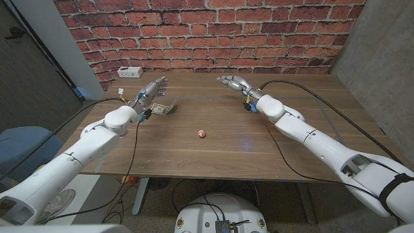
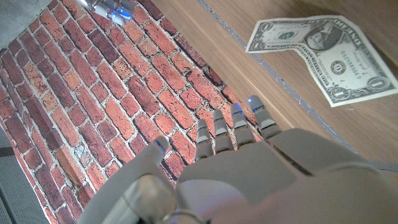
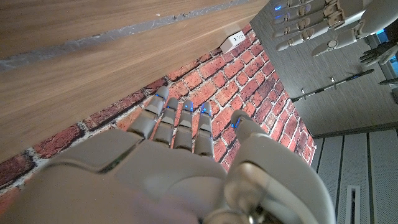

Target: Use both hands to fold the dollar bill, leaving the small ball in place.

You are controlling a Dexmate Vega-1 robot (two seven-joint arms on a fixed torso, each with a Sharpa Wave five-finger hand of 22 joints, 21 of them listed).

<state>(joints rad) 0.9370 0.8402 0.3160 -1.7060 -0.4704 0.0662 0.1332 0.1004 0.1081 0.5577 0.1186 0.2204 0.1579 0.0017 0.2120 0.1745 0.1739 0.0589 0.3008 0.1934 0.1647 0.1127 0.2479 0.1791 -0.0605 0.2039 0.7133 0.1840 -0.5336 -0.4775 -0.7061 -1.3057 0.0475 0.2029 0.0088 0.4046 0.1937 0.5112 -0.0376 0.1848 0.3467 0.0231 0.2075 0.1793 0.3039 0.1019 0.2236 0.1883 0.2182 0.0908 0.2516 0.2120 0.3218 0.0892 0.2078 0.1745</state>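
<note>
The dollar bill [image 1: 163, 109] is lying bent on the wooden bench [image 1: 220, 149], left of centre in the head view, just beside the left hand [image 1: 150, 90], which is hovering above its far edge with fingers stretched out and holding nothing. In the left wrist view the bill [image 2: 323, 53] is showing at the upper right, apart from the fingers [image 2: 239, 127]. The right hand [image 1: 233, 82] is reaching in at upper centre, fingers extended, empty. The small pink ball [image 1: 201, 133] is sitting mid-bench, between both arms, well apart from either hand.
</note>
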